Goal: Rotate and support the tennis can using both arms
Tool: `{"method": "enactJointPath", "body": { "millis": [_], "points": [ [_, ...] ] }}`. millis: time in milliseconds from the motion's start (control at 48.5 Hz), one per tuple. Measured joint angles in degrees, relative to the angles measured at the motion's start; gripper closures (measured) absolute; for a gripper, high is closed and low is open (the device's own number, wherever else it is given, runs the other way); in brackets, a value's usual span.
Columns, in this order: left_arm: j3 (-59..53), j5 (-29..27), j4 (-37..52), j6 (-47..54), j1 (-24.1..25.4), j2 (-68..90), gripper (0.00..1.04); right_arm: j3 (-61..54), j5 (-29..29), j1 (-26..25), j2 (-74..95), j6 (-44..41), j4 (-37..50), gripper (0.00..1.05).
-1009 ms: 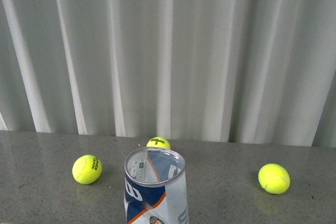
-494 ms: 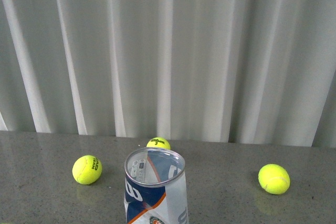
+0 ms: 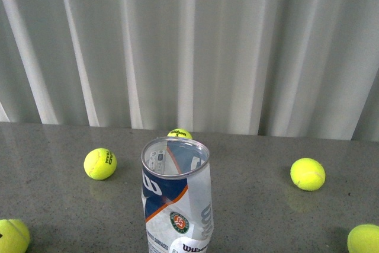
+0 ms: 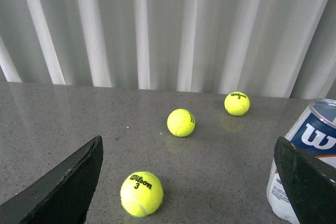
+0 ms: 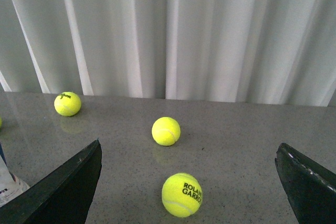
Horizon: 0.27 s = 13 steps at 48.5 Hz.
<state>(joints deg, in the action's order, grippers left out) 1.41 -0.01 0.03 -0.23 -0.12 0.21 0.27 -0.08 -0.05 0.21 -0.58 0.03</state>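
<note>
The tennis can [image 3: 176, 205] stands upright on the grey tabletop [image 3: 53, 205], open mouth up and its silvery rim [image 3: 175, 157] showing; nothing shows inside through the mouth or the clear upper wall. Using the can as landmark: one tennis ball [image 3: 179, 134] sits just behind it, another [image 3: 99, 163] off to its left, a third [image 3: 307, 173] well off to its right, and two more, [image 3: 12, 236] and [image 3: 363, 239], lie far out on either side nearer the robot. Neither arm appears in the front view. In the left wrist view the left gripper [image 4: 189, 182] is spread wide with nothing between its fingers, the can just beside one finger [image 4: 307, 182]. The right gripper [image 5: 189, 182] is likewise wide apart and holds nothing, only an edge of the can [image 5: 6, 182] showing. The can is probably very light, thin-walled and slick, so it should dent or tip under a hard pinch; a gentle grip on the labelled mid-body, with the other gripper steadying near the stiffer rim, looks safest.
</note>
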Motion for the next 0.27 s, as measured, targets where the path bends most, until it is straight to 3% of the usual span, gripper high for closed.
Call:
{"method": "enactJointPath", "body": {
  "millis": [268],
  "points": [
    [0.0, 0.0, 0.0, 0.0, 0.0, 0.0, 0.07, 0.0, 0.0, 0.0, 0.0, 0.0, 0.0, 0.07]
  ]
}}
